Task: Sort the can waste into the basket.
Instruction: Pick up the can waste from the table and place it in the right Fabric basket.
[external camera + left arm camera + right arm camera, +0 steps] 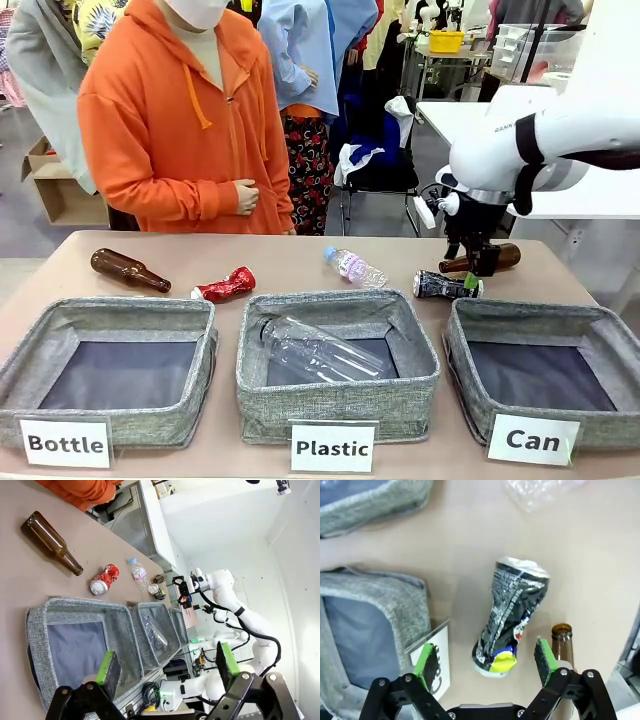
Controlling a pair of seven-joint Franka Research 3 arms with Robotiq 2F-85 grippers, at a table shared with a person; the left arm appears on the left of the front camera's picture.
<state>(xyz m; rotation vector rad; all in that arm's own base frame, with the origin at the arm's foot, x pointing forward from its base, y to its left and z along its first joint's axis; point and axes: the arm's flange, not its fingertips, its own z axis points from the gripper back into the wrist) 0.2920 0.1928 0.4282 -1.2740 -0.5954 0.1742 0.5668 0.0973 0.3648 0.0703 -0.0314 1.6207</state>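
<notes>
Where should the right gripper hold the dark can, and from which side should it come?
Grip the dark can at its dented middle, coming from above with the right gripper open across its width. It lies on its side; the brown bottle sits close by.

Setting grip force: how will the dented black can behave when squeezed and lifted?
The black can is dented at its waist, so it probably gives further and feels light. Lying on its side, it may roll toward the brown bottle if nudged.

On the grey floor [15, 235] beyond stand a cardboard box [60, 195], a black chair [385, 175] and a white table [455, 122].
</notes>
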